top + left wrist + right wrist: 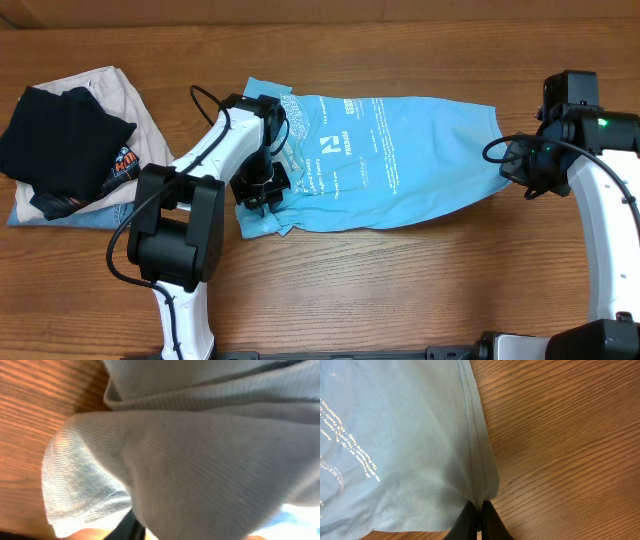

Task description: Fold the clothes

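Arms (215, 145) bend over T-shirt (400, 160): right end effector (479, 508) clamps hem (left end effector (262, 190) unclear).

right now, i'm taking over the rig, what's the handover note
Right gripper: shut on the hem of the blue shirt, at its right end.
Left gripper: down on the shirt's bunched left end. Cloth covers its camera, so its grip is unclear.
Shirt: stretched out across the table.
Done: no finished fold shows.
Left: the whole fold.

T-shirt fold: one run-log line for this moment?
T-shirt: laid out, print up | left gripper: at opposite end, grip unclear | right gripper: shut on hem
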Controlling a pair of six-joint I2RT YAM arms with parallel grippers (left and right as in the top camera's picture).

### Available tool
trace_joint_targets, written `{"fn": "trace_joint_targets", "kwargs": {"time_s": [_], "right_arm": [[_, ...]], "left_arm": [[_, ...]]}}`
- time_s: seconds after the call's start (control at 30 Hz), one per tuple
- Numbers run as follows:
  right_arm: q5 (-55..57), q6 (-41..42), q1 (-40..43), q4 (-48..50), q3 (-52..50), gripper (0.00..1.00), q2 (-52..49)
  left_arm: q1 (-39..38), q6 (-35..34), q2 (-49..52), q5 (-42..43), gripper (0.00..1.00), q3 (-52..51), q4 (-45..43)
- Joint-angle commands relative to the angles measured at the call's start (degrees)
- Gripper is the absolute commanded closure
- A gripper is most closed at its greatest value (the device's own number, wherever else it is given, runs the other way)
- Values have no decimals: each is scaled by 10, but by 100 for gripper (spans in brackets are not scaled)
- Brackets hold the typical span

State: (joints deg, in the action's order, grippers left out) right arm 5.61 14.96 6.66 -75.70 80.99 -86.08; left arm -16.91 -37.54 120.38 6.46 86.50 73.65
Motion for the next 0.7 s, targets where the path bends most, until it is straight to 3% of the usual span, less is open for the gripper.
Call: {"fn": "trace_joint_targets", "kwargs": {"time_s": [0.0, 0.43, 0.67], "right_arm": [[8, -2, -2, 3, 11, 96, 8], [8, -2, -2, 2, 11, 96, 8], [8, -4, -2, 1, 11, 96, 8]], "left_arm": [[-3, 3, 1, -7, 81, 13, 23], [-4, 3, 2, -55, 78, 82, 75], [-20, 3, 2, -50, 64, 73, 71]]}}
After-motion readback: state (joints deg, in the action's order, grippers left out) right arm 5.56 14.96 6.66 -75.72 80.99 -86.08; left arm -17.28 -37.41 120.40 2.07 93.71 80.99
